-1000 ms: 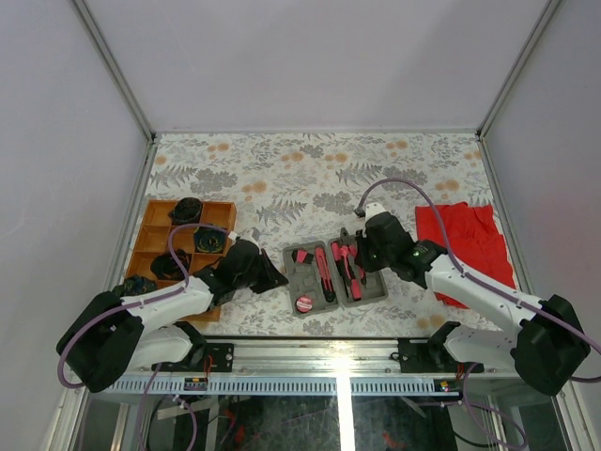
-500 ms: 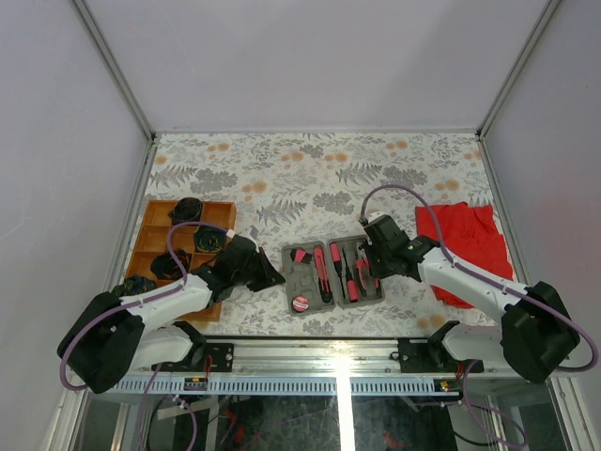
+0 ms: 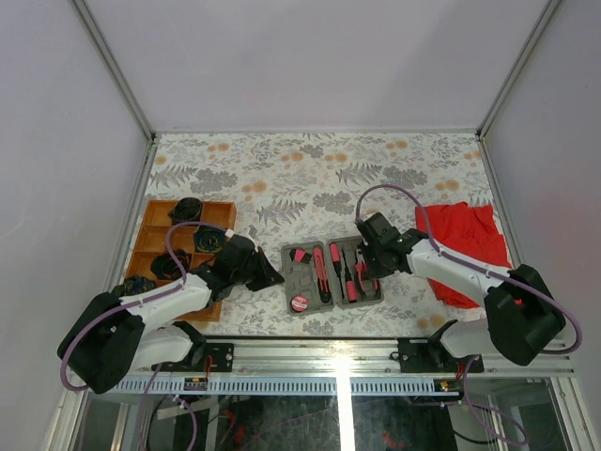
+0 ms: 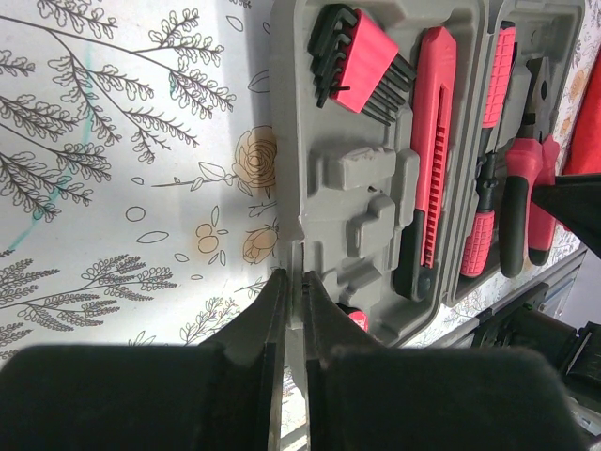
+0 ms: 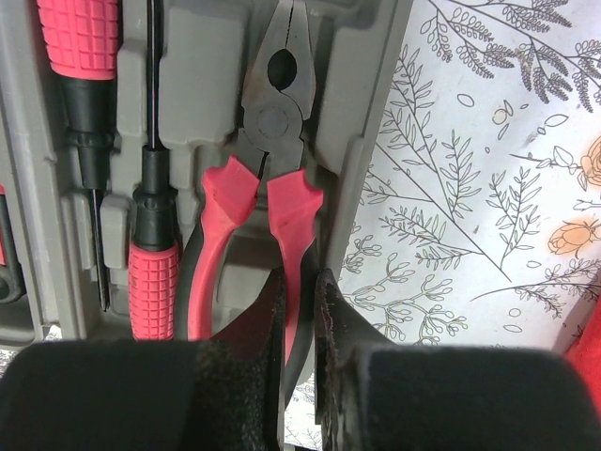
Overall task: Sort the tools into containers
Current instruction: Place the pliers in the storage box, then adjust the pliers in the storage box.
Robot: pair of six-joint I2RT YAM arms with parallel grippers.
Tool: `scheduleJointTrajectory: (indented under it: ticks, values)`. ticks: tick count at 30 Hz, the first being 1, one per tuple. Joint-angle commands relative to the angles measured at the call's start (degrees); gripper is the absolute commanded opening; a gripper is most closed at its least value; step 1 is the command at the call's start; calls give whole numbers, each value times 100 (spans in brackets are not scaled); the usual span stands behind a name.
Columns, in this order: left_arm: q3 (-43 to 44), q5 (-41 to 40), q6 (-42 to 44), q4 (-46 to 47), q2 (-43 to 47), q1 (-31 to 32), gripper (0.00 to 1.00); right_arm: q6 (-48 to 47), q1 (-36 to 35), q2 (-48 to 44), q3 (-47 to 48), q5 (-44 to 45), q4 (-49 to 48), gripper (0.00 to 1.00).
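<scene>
The grey case [image 3: 303, 279] lies open near the front edge, holding pink-red and black tools. My left gripper [image 3: 274, 278] is shut on the case's left rim [image 4: 286, 216]; in the left wrist view a pink hex-key holder [image 4: 362, 52] and a long pink-handled tool [image 4: 434, 141] sit in their recesses. The pliers [image 5: 272, 122] lie in the rightmost recess, and my right gripper [image 5: 302, 282] is shut on their right handle. Beside them rest two screwdrivers [image 5: 150, 244]. A round pink disc [image 3: 300, 303] sits at the case's near left corner.
The orange-brown wooden tray [image 3: 150, 240] stands at the left with dark round items in its compartments. A red cloth [image 3: 465, 240] lies at the right, behind my right arm. Metal frame posts and white walls bound the floral tabletop.
My right gripper has come down with the pliers, which now lie in the case's right recess. The case has shifted slightly left. The left arm has hardly moved.
</scene>
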State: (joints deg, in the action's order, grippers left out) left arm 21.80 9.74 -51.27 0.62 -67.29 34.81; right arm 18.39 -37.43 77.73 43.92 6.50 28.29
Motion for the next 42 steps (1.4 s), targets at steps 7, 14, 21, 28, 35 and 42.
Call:
scheduleJointTrajectory:
  ticks: [7, 14, 21, 28, 35, 42]
  values:
    - [-20, -80, 178, -371, -96, -71, 0, 158, 16, 257, 415, 427, 160, 14]
    - [-20, -62, 180, -337, -136, -77, 0, 143, 16, 202, 515, 539, 171, 33]
    - [-12, -43, 165, -304, -175, -79, 0, 163, 18, -13, 521, 312, 139, 36]
    - [-5, -34, 163, -301, -196, -86, 0, 178, 18, 5, 537, 271, 263, 23]
    - [20, -1, 161, -261, -253, -88, 0, 154, 22, 220, 522, 141, 251, 18]
    - [5, 43, 144, -183, -312, -88, 0, 126, 21, 452, 523, -141, 328, 15]
